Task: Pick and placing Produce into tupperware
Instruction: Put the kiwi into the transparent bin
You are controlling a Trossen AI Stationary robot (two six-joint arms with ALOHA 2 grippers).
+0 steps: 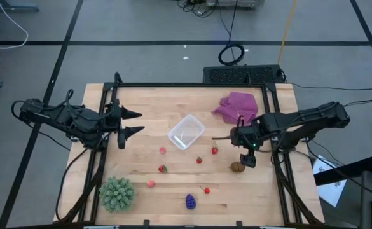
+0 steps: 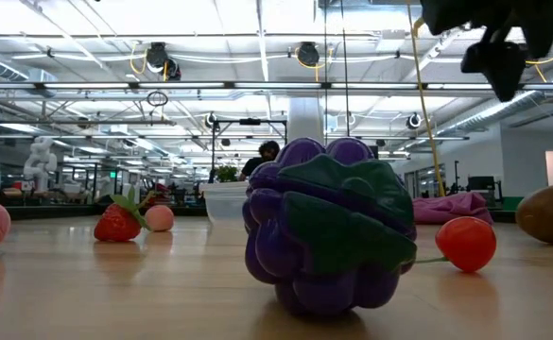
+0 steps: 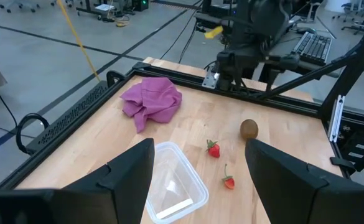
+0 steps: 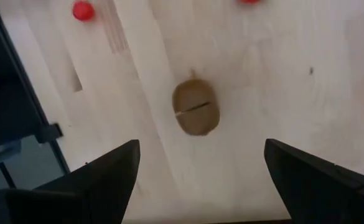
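My left gripper (image 1: 137, 122) is waiting at the left edge of the worktop (image 1: 173, 191), its jaws standing partly open around nothing and pointing across toward the tupperware (image 1: 186, 132), which is sitting just ahead of them near the middle; I am judging it is parked there to leave the working space free. Well off to that gripper's side and nearer the front edge are lying the green spiky ball (image 1: 117, 193), a pink berry (image 1: 151, 183) and the purple grape bunch (image 1: 191, 201), with small red berries (image 1: 199, 160) scattered between the tub and the front. The tub is looking empty as far as I can tell through its clear walls, so no produce is in it yet. Beyond the tub, the magenta cloth (image 1: 238, 105) is lying crumpled near the far edge, close to my right arm. My right gripper (image 1: 247, 158) is hovering above the brown oval fruit (image 4: 196, 108), jaws spread wide and gripping nothing; the fruit is lying on the wood directly below and between them, untouched, which I take as lining up to come down on it.
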